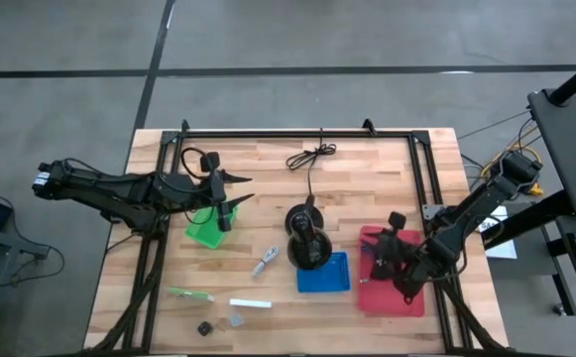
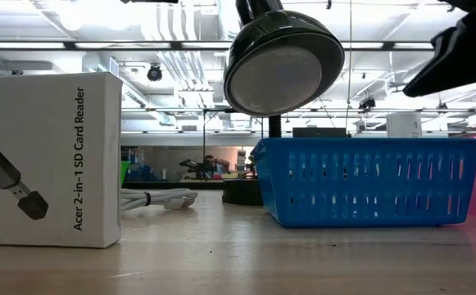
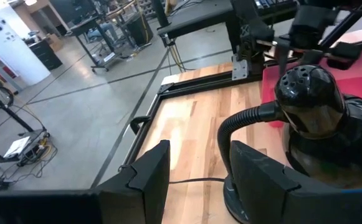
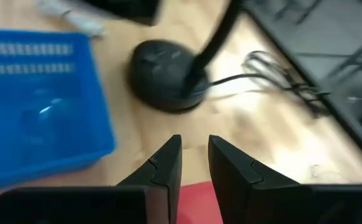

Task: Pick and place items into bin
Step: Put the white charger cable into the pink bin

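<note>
Loose items lie on the wooden table's near left: a grey-white piece point(image 1: 265, 261), a green stick point(image 1: 188, 294), a white stick point(image 1: 250, 303) and two small cubes point(image 1: 204, 328) point(image 1: 236, 320). A blue bin point(image 1: 324, 273) stands in the middle, a red bin point(image 1: 392, 283) to its right and a green bin point(image 1: 206, 230) on the left. My left gripper point(image 1: 240, 190) point(image 3: 196, 180) hovers open over the green bin, holding nothing. My right gripper point(image 1: 382, 253) point(image 4: 193, 165) hangs over the red bin's far left part, its fingers a narrow gap apart with nothing between them.
A black desk lamp point(image 1: 307, 238) point(image 3: 311, 106) rises just behind the blue bin, and its cord point(image 1: 312, 156) runs to the far edge. A black frame point(image 1: 297, 132) rims the table. The low view shows a white card-reader box point(image 2: 45, 160) beside the blue bin point(image 2: 369, 180).
</note>
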`<state>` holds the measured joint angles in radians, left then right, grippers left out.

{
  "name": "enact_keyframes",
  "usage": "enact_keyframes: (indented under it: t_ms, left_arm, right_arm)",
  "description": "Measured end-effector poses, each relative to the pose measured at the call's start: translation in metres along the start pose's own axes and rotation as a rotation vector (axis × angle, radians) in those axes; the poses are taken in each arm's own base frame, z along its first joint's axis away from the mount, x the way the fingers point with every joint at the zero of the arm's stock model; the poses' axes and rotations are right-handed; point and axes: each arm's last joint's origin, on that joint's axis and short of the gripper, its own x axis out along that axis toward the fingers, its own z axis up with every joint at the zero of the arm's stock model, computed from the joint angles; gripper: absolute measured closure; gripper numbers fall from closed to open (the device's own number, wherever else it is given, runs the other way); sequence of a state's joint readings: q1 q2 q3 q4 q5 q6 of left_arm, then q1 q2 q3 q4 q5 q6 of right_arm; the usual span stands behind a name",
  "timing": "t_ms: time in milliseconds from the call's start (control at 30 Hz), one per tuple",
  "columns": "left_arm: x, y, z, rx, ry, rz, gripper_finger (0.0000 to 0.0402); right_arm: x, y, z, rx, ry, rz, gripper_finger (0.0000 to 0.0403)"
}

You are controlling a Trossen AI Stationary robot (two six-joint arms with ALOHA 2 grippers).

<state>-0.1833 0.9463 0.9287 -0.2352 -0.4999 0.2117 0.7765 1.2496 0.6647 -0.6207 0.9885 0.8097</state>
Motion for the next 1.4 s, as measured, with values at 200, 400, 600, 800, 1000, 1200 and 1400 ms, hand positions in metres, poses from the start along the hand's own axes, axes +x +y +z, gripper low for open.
enact_keyframes:
  t_ms: [200, 400, 600, 800, 1000, 1200, 1400]
  left_arm:
    - [0.0, 0.0, 0.0, 0.0, -0.001, 0.0, 0.0249]
    - [0.0, 0.0, 0.0, 0.0, -0.001, 0.0, 0.0249]
    - [0.0, 0.0, 0.0, 0.0, 0.0, 0.0, 0.0249]
    - [0.0, 0.0, -0.001, -0.039, 0.001, -0.001, 0.0249]
    - [0.0, 0.0, -0.001, -0.047, 0.002, -0.002, 0.0249]
    - [0.001, -0.001, -0.002, -0.04, 0.017, -0.004, 0.0249]
    - [0.013, -0.009, -0.006, -0.046, 0.055, -0.007, 0.0249]
  right_arm:
    - [-0.001, 0.012, 0.008, -0.134, 0.004, 0.167, 0.0335]
    - [-0.006, 0.022, 0.024, -0.246, -0.11, 0.304, 0.0335]
    - [-0.01, 0.021, 0.037, -0.341, -0.255, 0.322, 0.0335]
    - [-0.002, 0.01, 0.039, -0.412, -0.413, 0.29, 0.0335]
    - [0.008, -0.014, 0.021, -0.398, -0.596, 0.343, 0.0335]
    - [0.005, -0.038, 0.007, -0.307, -0.795, 0.316, 0.0335]
    - [0.006, -0.054, 0.003, -0.263, -0.879, 0.213, 0.0335]
